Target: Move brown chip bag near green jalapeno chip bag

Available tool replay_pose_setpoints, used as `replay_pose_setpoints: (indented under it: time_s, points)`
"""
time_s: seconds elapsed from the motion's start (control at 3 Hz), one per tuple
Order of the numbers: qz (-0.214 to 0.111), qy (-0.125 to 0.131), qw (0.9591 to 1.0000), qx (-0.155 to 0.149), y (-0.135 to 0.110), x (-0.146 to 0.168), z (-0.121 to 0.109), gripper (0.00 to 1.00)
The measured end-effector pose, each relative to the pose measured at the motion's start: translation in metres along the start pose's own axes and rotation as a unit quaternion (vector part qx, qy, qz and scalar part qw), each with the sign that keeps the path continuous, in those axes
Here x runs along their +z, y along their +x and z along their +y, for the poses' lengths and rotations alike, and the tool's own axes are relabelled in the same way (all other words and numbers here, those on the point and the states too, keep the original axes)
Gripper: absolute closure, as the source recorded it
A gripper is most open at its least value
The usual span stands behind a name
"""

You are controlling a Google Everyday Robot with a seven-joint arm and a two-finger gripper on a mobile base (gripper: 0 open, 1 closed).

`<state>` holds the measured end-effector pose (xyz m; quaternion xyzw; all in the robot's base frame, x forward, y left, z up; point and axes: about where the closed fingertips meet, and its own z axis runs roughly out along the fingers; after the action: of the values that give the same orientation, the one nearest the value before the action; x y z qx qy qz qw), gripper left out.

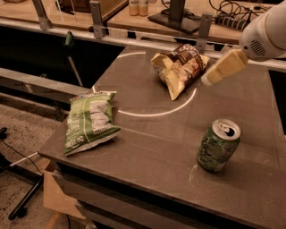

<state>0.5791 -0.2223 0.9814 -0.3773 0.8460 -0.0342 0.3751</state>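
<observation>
dark, matte surface (147, 170) marked with a thin white circle (156, 113) fills your view, with a metal rail (116, 38), a wooden workbench (134, 18) and a tangle of cables (232, 11) behind it. the brown chip bag (178, 67) lies crumpled at the far side of the surface, over the far right part of the circle, its cream-yellow end pointing toward you. your white arm (268, 29) reaches in from the upper right, and its cream-coloured jaws hang just beside the bag's right edge, angled down and to the left. you cannot tell how far the jaws are parted, nor whether they touch the bag. the green jalapeno chip bag (90, 120) lies flat at the near left corner, over the near left part of the circle and well apart from the brown bag. a green soda can (218, 146) stands upright at the near right, apart from both bags.
</observation>
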Motion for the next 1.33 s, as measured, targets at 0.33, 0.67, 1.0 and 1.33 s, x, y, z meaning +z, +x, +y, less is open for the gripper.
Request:
replay_pose_setpoints:
  time_s: [0.33,0.67,1.0,1.33]
  points:
    - [-0.021,0.024,0.9986,0.041,-0.011,-0.003,-0.012,0.0]
    - [-0.033,0.013,0.9991,0.025,-0.012,0.011,0.002,0.0]
    - [-0.082,-0.014,0.9965,-0.009,-0.019,0.045,0.016,0.0]
    - [-0.119,-0.015,0.9925,-0.022,-0.031,0.07,0.017,0.0]
